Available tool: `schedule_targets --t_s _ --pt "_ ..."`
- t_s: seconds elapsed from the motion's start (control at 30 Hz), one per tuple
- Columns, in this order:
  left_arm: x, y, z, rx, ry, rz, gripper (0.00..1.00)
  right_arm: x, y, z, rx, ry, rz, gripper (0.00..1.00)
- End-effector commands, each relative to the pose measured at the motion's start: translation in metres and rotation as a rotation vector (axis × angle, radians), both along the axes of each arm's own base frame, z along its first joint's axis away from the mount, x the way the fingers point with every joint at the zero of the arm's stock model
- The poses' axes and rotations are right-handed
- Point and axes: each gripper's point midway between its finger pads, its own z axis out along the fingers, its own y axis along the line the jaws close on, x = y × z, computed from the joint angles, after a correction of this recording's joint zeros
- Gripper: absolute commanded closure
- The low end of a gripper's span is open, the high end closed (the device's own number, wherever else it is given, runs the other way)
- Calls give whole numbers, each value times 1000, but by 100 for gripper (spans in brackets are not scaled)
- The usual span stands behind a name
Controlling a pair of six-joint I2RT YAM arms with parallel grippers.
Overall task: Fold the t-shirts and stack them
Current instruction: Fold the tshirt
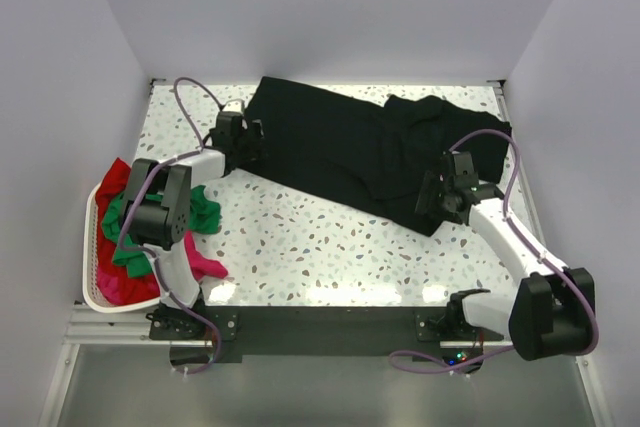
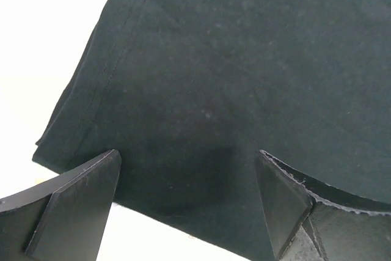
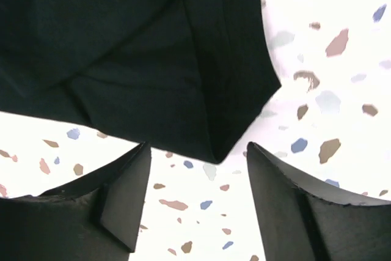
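Note:
A black t-shirt (image 1: pixel 350 147) lies spread across the far half of the table, bunched at its right end. My left gripper (image 1: pixel 250 142) is open at the shirt's left edge; in the left wrist view its fingers (image 2: pixel 73 206) straddle the black cloth (image 2: pixel 232 77) near a stitched hem. My right gripper (image 1: pixel 432 197) is open at the shirt's near right corner; in the right wrist view a folded black corner (image 3: pixel 214 145) sits just ahead of the gap between the fingers (image 3: pixel 122 200). Green (image 1: pixel 200 212), red (image 1: pixel 120 282) and magenta (image 1: pixel 205 265) shirts lie in and over the basket at left.
A white plastic basket (image 1: pixel 90 247) sits at the left edge of the speckled table (image 1: pixel 330 247), with shirts spilling over its right rim. White walls enclose the table on three sides.

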Motion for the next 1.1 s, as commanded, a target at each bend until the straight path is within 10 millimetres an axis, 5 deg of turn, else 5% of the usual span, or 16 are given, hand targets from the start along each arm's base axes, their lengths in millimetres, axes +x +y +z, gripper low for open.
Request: schedule_targets --t_s 0.0,0.13,0.7,0.93,1.07 --pt "19 -5 20 -33 -90 8 5 -8 7 -10 42 16 15 35" --pt "23 1 2 -5 -43 23 4 -12 12 -24 64 54 31 42" --pt "39 12 4 7 -43 46 3 -12 13 -48 52 140 39 57" --pt "43 17 -8 -10 -28 44 3 -14 11 -49 43 156 36 90" --pt "45 17 -6 -16 -30 40 3 -14 0 -45 -13 172 0 98"
